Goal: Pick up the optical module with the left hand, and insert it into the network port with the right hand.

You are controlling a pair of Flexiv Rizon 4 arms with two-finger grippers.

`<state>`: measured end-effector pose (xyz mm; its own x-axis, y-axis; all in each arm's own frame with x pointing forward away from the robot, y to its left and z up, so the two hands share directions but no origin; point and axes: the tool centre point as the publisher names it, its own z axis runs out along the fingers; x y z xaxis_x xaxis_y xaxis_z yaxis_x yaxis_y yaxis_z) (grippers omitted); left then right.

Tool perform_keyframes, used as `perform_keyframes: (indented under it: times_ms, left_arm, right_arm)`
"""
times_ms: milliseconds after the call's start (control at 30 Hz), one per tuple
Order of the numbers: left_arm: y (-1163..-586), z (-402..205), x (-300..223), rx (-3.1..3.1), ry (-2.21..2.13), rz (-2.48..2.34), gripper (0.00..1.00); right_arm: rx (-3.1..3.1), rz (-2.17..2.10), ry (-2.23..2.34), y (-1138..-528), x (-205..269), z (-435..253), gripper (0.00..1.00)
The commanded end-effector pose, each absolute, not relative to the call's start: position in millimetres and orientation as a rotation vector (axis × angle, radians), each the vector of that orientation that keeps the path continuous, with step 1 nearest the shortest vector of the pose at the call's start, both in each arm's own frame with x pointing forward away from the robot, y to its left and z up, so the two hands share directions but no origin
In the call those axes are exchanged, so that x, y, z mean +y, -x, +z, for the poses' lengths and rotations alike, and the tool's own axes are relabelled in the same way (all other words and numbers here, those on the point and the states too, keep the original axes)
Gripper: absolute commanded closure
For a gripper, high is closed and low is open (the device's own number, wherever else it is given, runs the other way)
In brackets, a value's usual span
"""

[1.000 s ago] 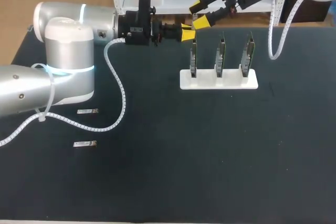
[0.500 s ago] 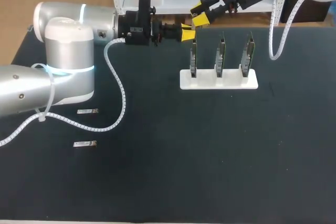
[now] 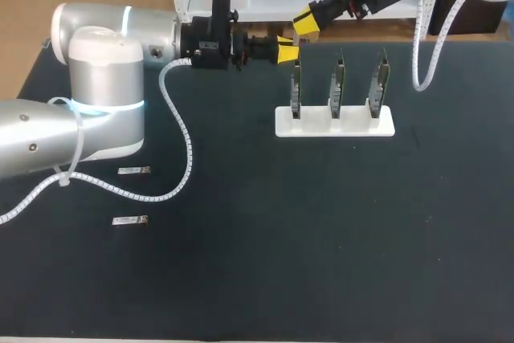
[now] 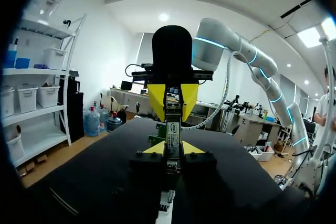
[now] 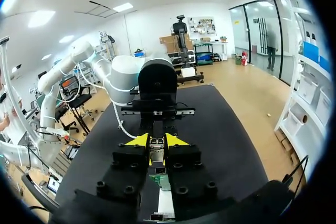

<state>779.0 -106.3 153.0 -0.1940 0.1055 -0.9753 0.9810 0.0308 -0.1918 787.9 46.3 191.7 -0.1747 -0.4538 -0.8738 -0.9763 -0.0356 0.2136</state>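
Left gripper jaws are closed on the optical module, holding its near end. Right gripper jaws appear closed on the far end. In the right wrist view its yellow tips sit tight against both sides of the module, and the left wrist view shows the same.

Location: the module is in the air at 12 o'clock over the table, held between the two grippers, which meet nose to nose. It is just beyond the rack and touches nothing else.

Progress:
- The left-hand pick looks done, since the module is off the table and in the left jaws.
- The handover is at the double-grip point. Both grippers look to be on the part, and the left one has not let go.
- Insertion has not started. The three upright boards stand in the rack at 1 o'clock, and no module shows in any of them. Which board is the insertion target cannot be told.

Remaining, as a judgement: the left gripper opens and backs off toward 9 o'clock, then the right gripper carries the module to a board, lines it up and pushes it in.

Two spare modules lie at 8 o'clock, one and another, well apart from the grippers and untouched.
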Motion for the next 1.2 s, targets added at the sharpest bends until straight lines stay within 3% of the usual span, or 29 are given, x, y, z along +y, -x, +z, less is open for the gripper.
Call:
perform_keyframes:
  times_ms: [33, 1200]
  left_arm:
    - [-777, 152, -106, 1.442, -1.17, -1.278, 0.0]
    - [-780, 137, -85, 1.586, -1.42, -1.121, 0.0]
  right_arm:
    - [1.669, 1.163, 1.509, -785, 45, 192, 1.0]
    - [1.67, 1.151, 1.472, -785, 36, 192, 1.0]
